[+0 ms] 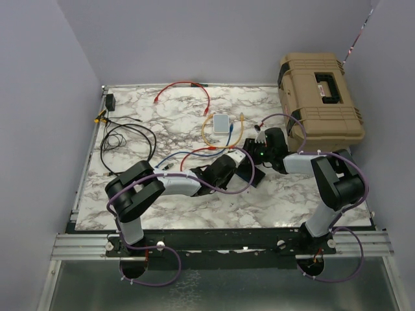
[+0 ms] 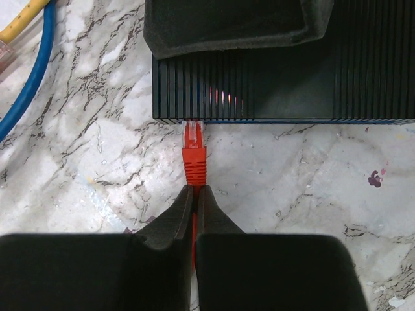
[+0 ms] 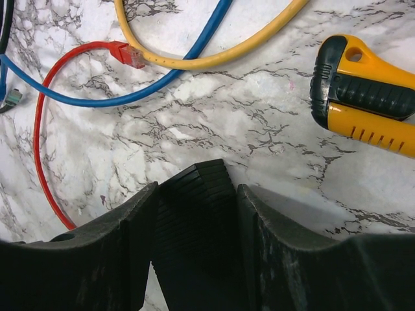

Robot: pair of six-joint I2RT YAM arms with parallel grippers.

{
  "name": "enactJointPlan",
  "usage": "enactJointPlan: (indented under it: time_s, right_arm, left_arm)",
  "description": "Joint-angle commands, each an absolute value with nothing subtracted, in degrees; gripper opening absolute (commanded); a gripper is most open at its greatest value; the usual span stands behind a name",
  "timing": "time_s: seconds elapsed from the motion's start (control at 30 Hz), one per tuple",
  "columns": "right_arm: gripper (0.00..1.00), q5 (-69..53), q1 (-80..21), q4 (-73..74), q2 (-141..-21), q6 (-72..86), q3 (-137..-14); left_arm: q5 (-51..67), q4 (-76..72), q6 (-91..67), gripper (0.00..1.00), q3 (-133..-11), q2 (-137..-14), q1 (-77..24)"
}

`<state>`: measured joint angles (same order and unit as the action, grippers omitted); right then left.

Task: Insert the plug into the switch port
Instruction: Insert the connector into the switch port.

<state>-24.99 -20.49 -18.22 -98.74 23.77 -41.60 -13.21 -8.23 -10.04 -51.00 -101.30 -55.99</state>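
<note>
In the left wrist view the red plug [image 2: 193,148] lies on the marble, its clear tip meeting the near long edge of the switch [image 2: 292,84], a flat black ribbed box. The ports themselves are hidden under that edge. My left gripper [image 2: 195,190] is shut on the red cable right behind the plug's boot. From the top view, the left gripper [image 1: 228,170] sits just left of the switch [image 1: 250,170]. My right gripper [image 3: 198,188] is part open around the switch [image 3: 194,220], one finger on each side, and it stands at the switch's far end [image 1: 259,153].
A tan hard case [image 1: 321,97] stands at the back right. A small grey-white box [image 1: 222,123] lies behind the grippers, among blue [image 3: 194,39], yellow [image 3: 259,35] and red [image 3: 45,129] cables. A yellow-black tool [image 3: 369,91] lies nearby. A black adapter [image 1: 111,102] sits far left.
</note>
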Motion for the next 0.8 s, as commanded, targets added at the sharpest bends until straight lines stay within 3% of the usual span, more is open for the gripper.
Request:
enactJointPlan:
  time_s: [0.0, 0.77]
  right_arm:
    - [0.52, -34.03, -22.61, -7.27, -102.82, 24.35, -38.4]
    - [0.51, -40.35, -23.45, -8.51, -105.41, 23.81, -39.33]
  left_arm:
    - [-11.6, -25.62, -9.13, 0.0, -52.98, -98.84, -55.28]
    - [-6.46, -25.49, -4.35, 0.0, -58.61, -99.96, -51.39]
